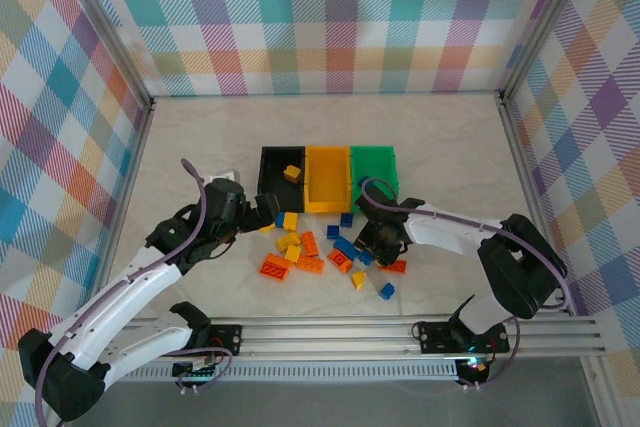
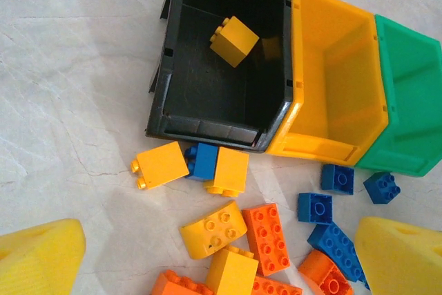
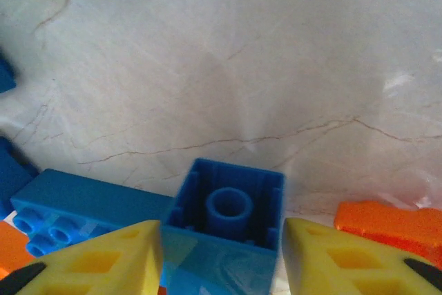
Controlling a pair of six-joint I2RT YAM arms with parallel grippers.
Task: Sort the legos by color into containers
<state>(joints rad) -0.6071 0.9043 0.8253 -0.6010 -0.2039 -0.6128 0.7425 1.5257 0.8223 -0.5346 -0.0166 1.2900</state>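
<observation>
Inside right tool [image 3: 221,253], blue lego [image 3: 228,202]

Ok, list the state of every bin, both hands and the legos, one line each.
Black bin, upright, one yellow lego inside.
Orange-yellow bin, upright, empty.
Green bin, upright, nothing seen inside.
Loose legos, scattered on the table in front of the bins, unsorted.
Left hand, open, holding nothing.
Right hand, around a blue lego showing its hollow underside; grip unclear.
</observation>
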